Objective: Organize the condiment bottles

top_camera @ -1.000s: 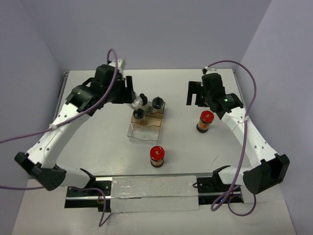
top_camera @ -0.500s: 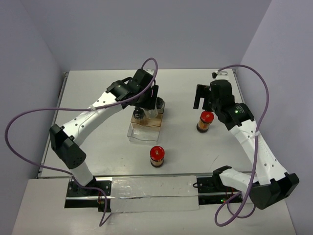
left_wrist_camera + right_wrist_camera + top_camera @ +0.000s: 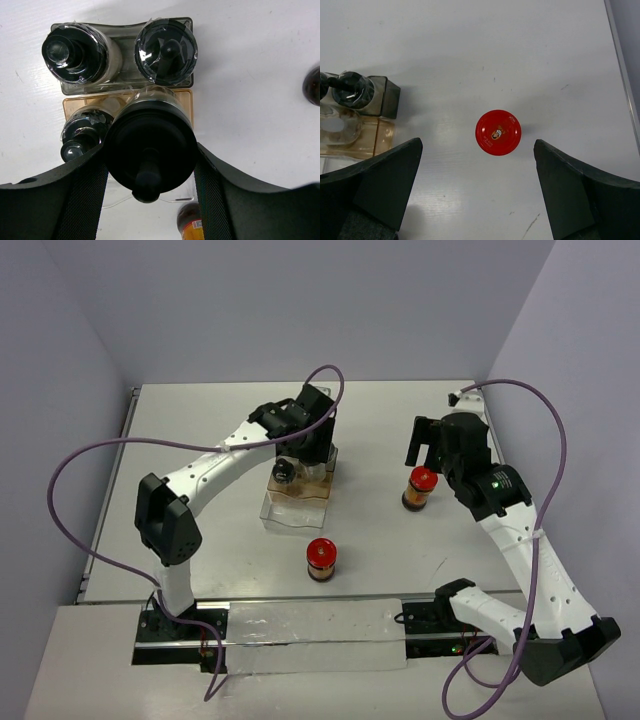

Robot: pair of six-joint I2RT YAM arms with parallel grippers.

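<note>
My left gripper point(image 3: 149, 165) is shut on a clear black-capped jar point(image 3: 150, 147), held over the clear tray point(image 3: 189, 25) beside three other black-capped jars point(image 3: 75, 52) point(image 3: 166, 49) point(image 3: 82, 134) that stand in it. In the top view the left gripper point(image 3: 308, 452) covers the tray's far end; one jar point(image 3: 285, 473) shows. One red-capped amber jar point(image 3: 421, 485) stands right of the tray point(image 3: 290, 515), another point(image 3: 321, 558) in front of it. My right gripper point(image 3: 476, 170) is open above the right one point(image 3: 498, 132), which lies just ahead of its fingertips point(image 3: 395, 170).
The table's right edge point(image 3: 620, 60) runs close to the right red-capped jar. A metal rail point(image 3: 300, 610) with a plastic strip lies along the near edge by the arm bases. Purple cables point(image 3: 90, 455) loop above both arms.
My left arm has swung right from the tray's left side to over the tray, carrying the black-capped jar. My right arm has shifted slightly right, staying above the right red-capped jar.
</note>
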